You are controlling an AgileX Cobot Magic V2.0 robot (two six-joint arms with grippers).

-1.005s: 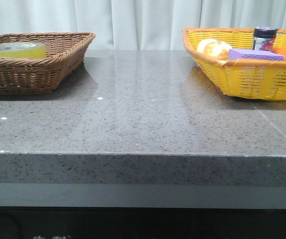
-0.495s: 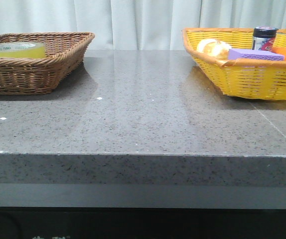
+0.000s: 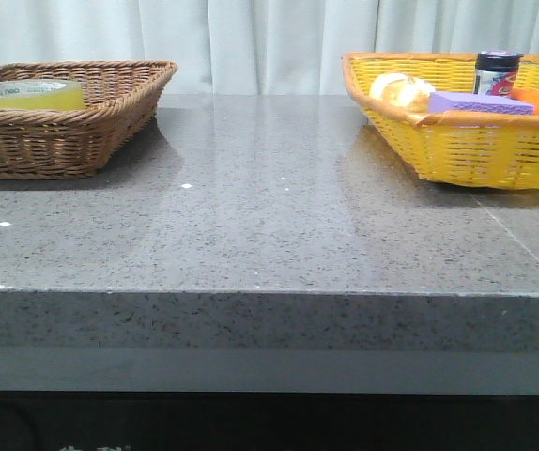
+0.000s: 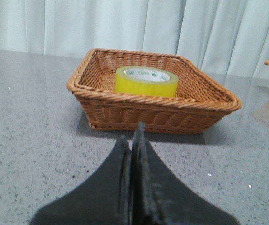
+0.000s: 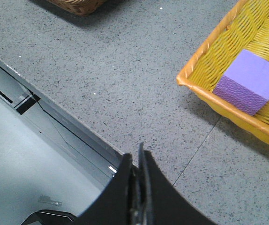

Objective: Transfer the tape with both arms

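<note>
Speckled grey stone table; shiny round yellow tape in brown woven basket; left gripper and right gripper both pressed together, well above table.

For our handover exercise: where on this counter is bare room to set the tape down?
The grey speckled stone counter is bare between the brown wicker basket, holding the yellow tape roll, and the yellow woven basket, forward to its front edge. The yellow basket is crowded.
</note>
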